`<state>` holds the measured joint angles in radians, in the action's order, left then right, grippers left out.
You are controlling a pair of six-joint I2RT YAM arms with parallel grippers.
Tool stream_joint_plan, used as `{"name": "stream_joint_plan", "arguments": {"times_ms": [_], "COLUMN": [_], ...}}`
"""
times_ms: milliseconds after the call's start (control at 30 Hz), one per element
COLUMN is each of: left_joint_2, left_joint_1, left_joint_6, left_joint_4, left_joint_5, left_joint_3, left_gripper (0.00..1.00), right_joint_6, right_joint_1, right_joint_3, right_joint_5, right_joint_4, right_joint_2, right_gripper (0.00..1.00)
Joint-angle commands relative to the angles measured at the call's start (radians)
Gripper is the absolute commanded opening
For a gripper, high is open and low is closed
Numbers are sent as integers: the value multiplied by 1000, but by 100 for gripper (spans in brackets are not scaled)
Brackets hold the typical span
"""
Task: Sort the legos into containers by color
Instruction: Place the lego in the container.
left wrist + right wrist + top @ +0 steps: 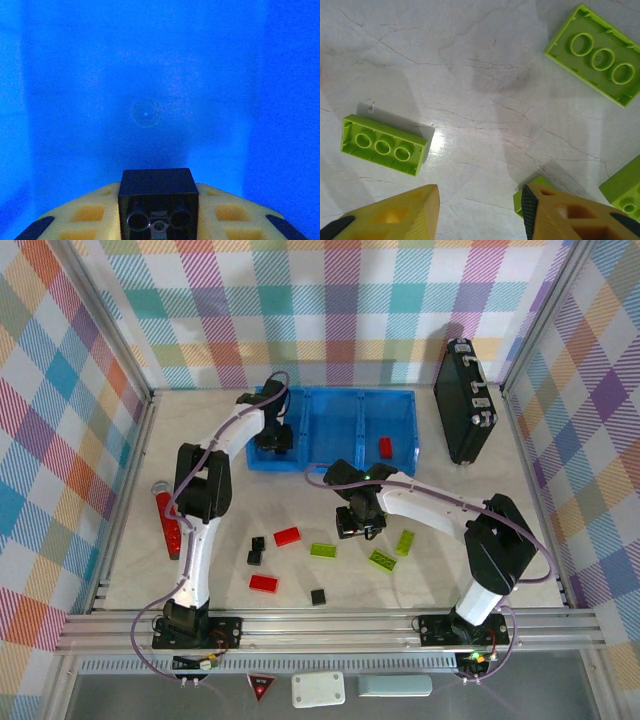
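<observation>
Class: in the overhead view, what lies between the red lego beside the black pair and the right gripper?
A single lime-green lego, lying flat between the red lego and the right gripper. The top external view shows it.

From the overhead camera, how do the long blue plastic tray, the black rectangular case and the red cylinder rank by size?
Largest: long blue plastic tray. Then black rectangular case. Smallest: red cylinder with silver cap.

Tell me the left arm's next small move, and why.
Probably open the left tool and let the black brick drop. The brick is clamped between its fingers, and the tool hangs over the left compartment of the blue tray, with bare blue floor below.
</observation>
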<state>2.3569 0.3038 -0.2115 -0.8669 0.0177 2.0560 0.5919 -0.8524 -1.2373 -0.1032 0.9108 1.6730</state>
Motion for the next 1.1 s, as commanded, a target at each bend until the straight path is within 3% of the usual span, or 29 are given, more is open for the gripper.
{"name": "stream_joint_plan", "arguments": {"times_ms": [0,1067], "left_joint_2": [19,-73], "left_joint_1": [-11,-10], "left_joint_6": [15,-1], "left_joint_4": [-47,-67], "left_joint_5": [19,64], "left_joint_3": [35,17], "left_gripper": [27,45], "right_joint_6": [23,26], "right_joint_1": [-7,-7], "right_joint_3": [-6,12], "right_joint_5": [-22,-33], "right_joint_4": [33,32], "right_joint_2": [-5,-51], "right_gripper": [49,49]}}
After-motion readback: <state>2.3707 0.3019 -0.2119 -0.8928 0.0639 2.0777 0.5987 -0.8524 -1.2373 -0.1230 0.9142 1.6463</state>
